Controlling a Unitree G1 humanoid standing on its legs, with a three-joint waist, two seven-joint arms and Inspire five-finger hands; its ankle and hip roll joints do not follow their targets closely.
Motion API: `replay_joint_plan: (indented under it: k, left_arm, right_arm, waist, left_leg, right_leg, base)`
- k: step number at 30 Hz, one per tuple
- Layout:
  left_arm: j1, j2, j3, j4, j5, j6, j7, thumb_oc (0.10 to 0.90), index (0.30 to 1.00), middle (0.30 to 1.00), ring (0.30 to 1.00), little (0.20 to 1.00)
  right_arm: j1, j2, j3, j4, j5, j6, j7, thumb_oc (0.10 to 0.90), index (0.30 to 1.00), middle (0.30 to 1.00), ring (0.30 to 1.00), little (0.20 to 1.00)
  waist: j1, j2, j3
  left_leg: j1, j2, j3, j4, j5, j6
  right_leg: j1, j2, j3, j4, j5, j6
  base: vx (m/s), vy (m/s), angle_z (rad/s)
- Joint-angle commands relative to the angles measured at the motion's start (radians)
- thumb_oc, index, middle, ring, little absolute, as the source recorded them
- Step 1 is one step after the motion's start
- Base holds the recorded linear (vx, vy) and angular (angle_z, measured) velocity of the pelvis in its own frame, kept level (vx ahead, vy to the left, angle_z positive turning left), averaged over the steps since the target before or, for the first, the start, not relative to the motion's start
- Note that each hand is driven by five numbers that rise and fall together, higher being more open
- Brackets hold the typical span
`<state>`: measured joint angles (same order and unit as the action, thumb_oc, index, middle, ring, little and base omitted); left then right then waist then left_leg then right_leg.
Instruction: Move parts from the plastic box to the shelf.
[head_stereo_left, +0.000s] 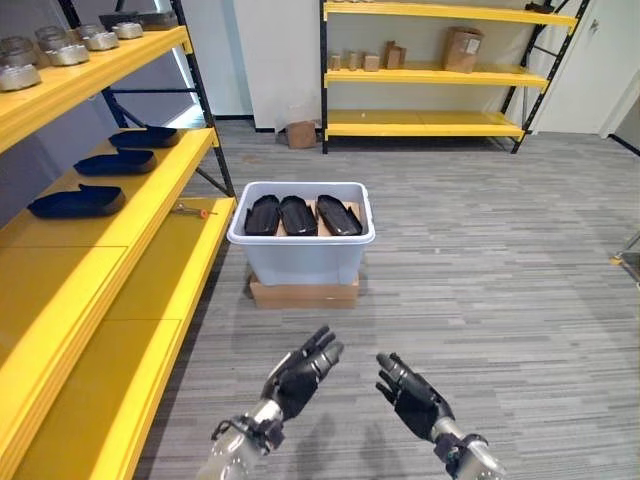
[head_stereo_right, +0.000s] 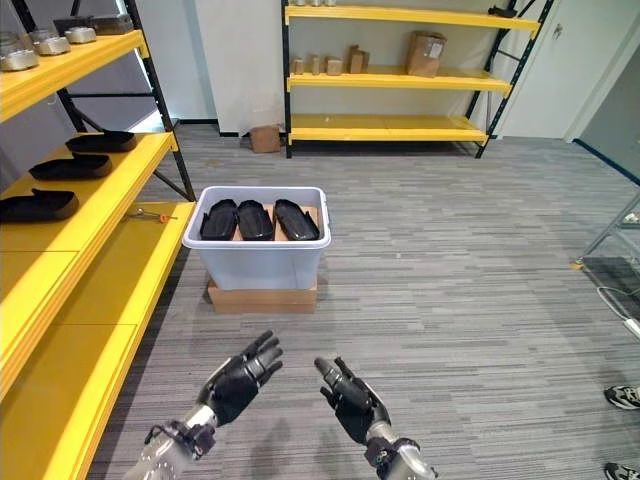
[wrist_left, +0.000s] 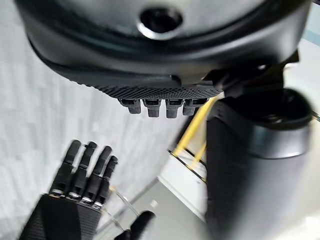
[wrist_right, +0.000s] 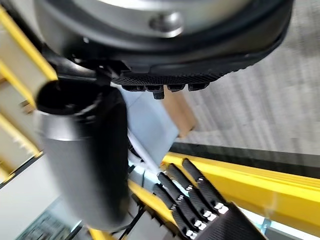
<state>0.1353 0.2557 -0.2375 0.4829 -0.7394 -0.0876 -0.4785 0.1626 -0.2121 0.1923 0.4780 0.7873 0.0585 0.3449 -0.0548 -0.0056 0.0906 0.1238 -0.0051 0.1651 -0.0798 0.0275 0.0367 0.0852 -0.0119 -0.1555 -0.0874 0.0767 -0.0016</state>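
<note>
A pale plastic box (head_stereo_left: 300, 250) stands on the floor ahead of me, with three black moulded parts (head_stereo_left: 299, 215) lying side by side inside. The yellow shelf (head_stereo_left: 160, 190) runs along my left; three more black parts (head_stereo_left: 77, 202) lie in a row on its middle level. My left hand (head_stereo_left: 300, 375) and right hand (head_stereo_left: 412, 395) hover low in front of me, well short of the box. Both are open and empty, palms turned toward each other. The left wrist view catches the right hand (wrist_left: 80, 190), and the right wrist view catches the left hand (wrist_right: 200, 207), fingers straight.
A flat cardboard box (head_stereo_left: 303, 293) supports the plastic box. A small orange-handled tool (head_stereo_left: 192, 210) lies on the shelf's lower level and metal jars (head_stereo_left: 60, 50) sit on its top level. Another yellow shelf (head_stereo_left: 430, 72) lines the back wall. A person's shoe (head_stereo_right: 622, 397) shows at far right.
</note>
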Motion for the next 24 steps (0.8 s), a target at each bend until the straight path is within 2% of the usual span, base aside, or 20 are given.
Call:
replay_joint_plan:
  k: [1, 5, 10, 18, 21, 23, 24]
  left_arm:
    - [-0.061, 0.010, 0.024, -0.043, -0.028, -0.070, -0.046, 0.900, 1.000, 1.000, 1.000, 1.000]
    - [-0.058, 0.000, 0.027, -0.041, -0.072, -0.045, -0.012, 0.900, 1.000, 1.000, 1.000, 1.000]
    - [-0.057, -0.005, 0.023, -0.030, -0.040, -0.046, -0.032, 0.900, 1.000, 1.000, 1.000, 1.000]
    - [-0.056, -0.006, 0.036, -0.021, -0.088, -0.032, -0.020, 0.900, 1.000, 1.000, 1.000, 1.000]
    - [-0.052, -0.012, 0.044, -0.021, -0.107, -0.025, 0.004, 0.900, 1.000, 1.000, 1.000, 1.000]
    - [-0.048, -0.013, 0.051, -0.022, -0.062, -0.012, 0.064, 0.900, 1.000, 1.000, 1.000, 1.000]
    - [-0.051, -0.012, 0.053, -0.011, -0.040, -0.025, 0.080, 0.900, 1.000, 1.000, 1.000, 1.000]
  right_arm:
    - [-0.066, 0.000, 0.005, -0.063, 0.031, -0.048, 0.033, 0.900, 1.000, 1.000, 1.000, 1.000]
    - [-0.062, 0.002, 0.011, -0.070, 0.021, -0.043, 0.028, 0.900, 1.000, 1.000, 1.000, 1.000]
    - [-0.066, 0.004, 0.013, -0.062, 0.025, -0.044, 0.022, 0.900, 1.000, 1.000, 1.000, 1.000]
    - [-0.066, 0.002, 0.010, -0.055, 0.011, -0.054, 0.023, 0.900, 1.000, 1.000, 1.000, 1.000]
    - [-0.068, 0.002, 0.006, -0.058, 0.011, -0.059, 0.019, 0.900, 1.000, 1.000, 1.000, 1.000]
    - [-0.071, 0.002, 0.005, -0.063, 0.015, -0.066, 0.031, 0.900, 1.000, 1.000, 1.000, 1.000]
    - [-0.070, 0.001, 0.004, -0.074, 0.013, -0.070, 0.034, 0.900, 1.000, 1.000, 1.000, 1.000]
  waist:
    - [-0.015, -0.030, 0.006]
    - [-0.014, -0.032, 0.005]
    - [-0.011, -0.034, 0.004]
    - [-0.007, -0.035, 0.007]
    - [-0.005, -0.037, 0.008]
    - [-0.002, -0.040, 0.008]
    - [-0.002, -0.042, 0.008]
  left_leg:
    - [0.040, 0.012, 0.006, -0.008, -0.129, -0.016]
    - [0.040, 0.012, 0.004, -0.008, -0.130, -0.017]
    - [0.038, 0.012, 0.003, -0.008, -0.130, -0.015]
    - [0.038, 0.011, -0.002, -0.008, -0.129, -0.014]
    - [0.038, 0.010, -0.003, -0.008, -0.129, -0.014]
    - [0.038, 0.010, -0.005, -0.008, -0.129, -0.014]
    - [0.038, 0.010, -0.005, -0.008, -0.129, -0.014]
  right_leg:
    - [0.065, -0.038, -0.003, 0.000, -0.097, 0.085]
    - [0.065, -0.039, -0.006, 0.000, -0.097, 0.086]
    - [0.065, -0.039, -0.009, 0.000, -0.098, 0.085]
    - [0.067, -0.039, -0.011, 0.000, -0.098, 0.085]
    - [0.068, -0.040, -0.013, 0.000, -0.098, 0.086]
    - [0.069, -0.040, -0.014, 0.000, -0.098, 0.086]
    - [0.069, -0.040, -0.015, 0.000, -0.097, 0.087]
  base:
    - [0.00, 0.000, 0.00]
    - [0.00, 0.000, 0.02]
    - [0.00, -0.001, -0.01]
    - [0.00, 0.001, 0.00]
    - [0.00, 0.000, 0.00]
    - [0.00, 0.000, 0.00]
    - [0.00, 0.000, 0.00]
